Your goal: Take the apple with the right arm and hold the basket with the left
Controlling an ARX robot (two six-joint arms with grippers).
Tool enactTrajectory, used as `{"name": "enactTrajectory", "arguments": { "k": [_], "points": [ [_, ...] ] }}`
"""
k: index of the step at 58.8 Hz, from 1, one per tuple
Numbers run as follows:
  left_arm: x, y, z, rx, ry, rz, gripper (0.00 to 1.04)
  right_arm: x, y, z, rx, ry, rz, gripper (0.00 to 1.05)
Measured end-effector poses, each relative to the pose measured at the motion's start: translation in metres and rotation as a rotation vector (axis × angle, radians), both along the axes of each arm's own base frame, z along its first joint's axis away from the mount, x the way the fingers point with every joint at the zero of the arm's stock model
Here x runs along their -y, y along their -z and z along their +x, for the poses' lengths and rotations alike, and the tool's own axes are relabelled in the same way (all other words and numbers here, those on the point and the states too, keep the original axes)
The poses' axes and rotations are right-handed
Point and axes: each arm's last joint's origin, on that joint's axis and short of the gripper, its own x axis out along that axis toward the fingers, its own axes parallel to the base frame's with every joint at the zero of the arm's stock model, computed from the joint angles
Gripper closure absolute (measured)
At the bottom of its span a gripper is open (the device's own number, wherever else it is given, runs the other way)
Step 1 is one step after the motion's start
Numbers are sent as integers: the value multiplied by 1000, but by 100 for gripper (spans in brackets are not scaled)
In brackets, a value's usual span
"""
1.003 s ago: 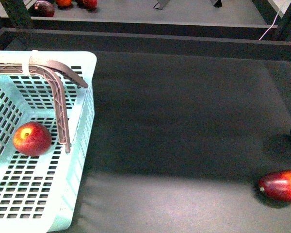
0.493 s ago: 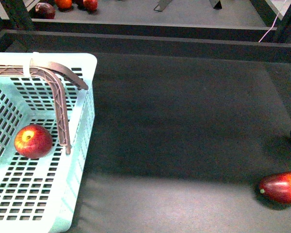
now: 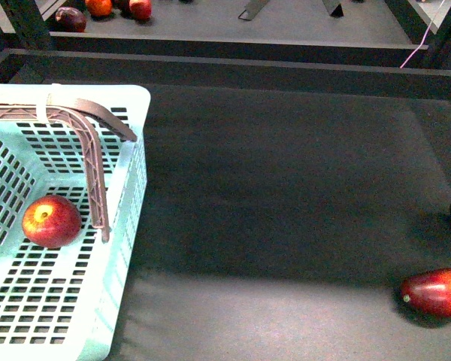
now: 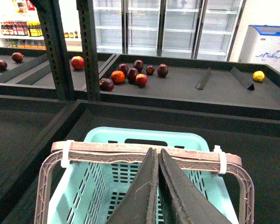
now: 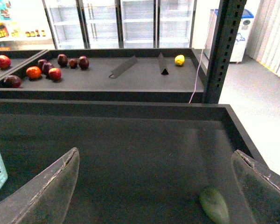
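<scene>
Sitting on the floor of the basket (image 3: 128, 188), just beside the folded handles (image 4: 144, 156), the apple (image 3: 51, 221) looks already placed. Left tool (image 4: 157, 186) pinched shut above those handles, gripping nothing visible; right tool (image 5: 154, 184) wide, empty. To finish well, keep the basket steady and the right arm clear; count: one apple, one basket, one red mango-like fruit (image 3: 436, 292), one green fruit (image 5: 214, 204) on the worktop (image 3: 286, 188).

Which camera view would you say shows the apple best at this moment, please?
The front view: the apple lies whole and unobstructed on the floor of the basket, beside the lowered handles. The left wrist view shows the basket but not the apple; the right wrist view shows only a sliver of the basket.
</scene>
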Motion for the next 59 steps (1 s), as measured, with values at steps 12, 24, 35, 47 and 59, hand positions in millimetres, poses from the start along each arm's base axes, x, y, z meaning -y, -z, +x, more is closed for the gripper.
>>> {"name": "enactTrajectory", "arguments": {
  "k": [12, 24, 35, 47, 59],
  "points": [
    [0, -1, -7, 4, 0, 0, 101, 0, 0, 0, 0, 0, 0, 9],
    [0, -1, -12, 3, 0, 0, 101, 0, 0, 0, 0, 0, 0, 9],
    [0, 0, -15, 3, 0, 0, 101, 0, 0, 0, 0, 0, 0, 9],
    [0, 3, -26, -9, 0, 0, 101, 0, 0, 0, 0, 0, 0, 9],
    [0, 3, -27, -3, 0, 0, 101, 0, 0, 0, 0, 0, 0, 9]
  ]
}}
